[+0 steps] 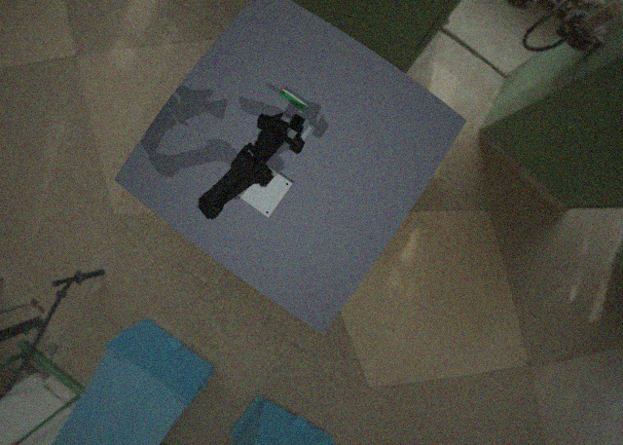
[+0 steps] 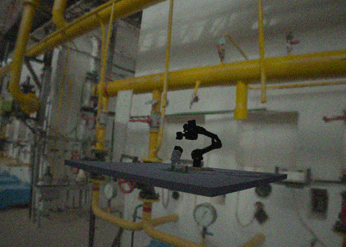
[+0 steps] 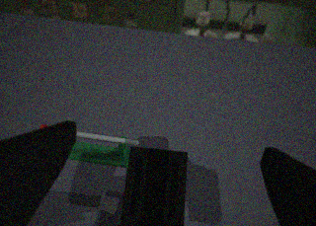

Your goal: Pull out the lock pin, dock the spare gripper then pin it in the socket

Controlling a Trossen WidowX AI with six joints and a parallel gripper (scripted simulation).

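The spare gripper (image 1: 298,123) (image 2: 176,155) (image 3: 155,187), grey with a black top, stands on the table, leaning slightly in the exterior view. My gripper (image 1: 291,129) (image 2: 179,135) (image 3: 168,142) is open and empty, raised above the spare gripper with a gap in the exterior view. The white lock pin (image 1: 297,96) (image 3: 101,137) with a red end lies along the green holder (image 1: 290,98) (image 2: 186,171) (image 3: 99,156) beside the spare gripper. The socket and spigot are hidden or too dark to make out, so how the spare gripper is seated cannot be told.
The arm's white base plate (image 1: 269,199) lies behind the mount area. The blue-grey table (image 1: 351,178) (image 2: 223,180) (image 3: 222,88) has open edges all round. The arm's shadow falls across it in the top view.
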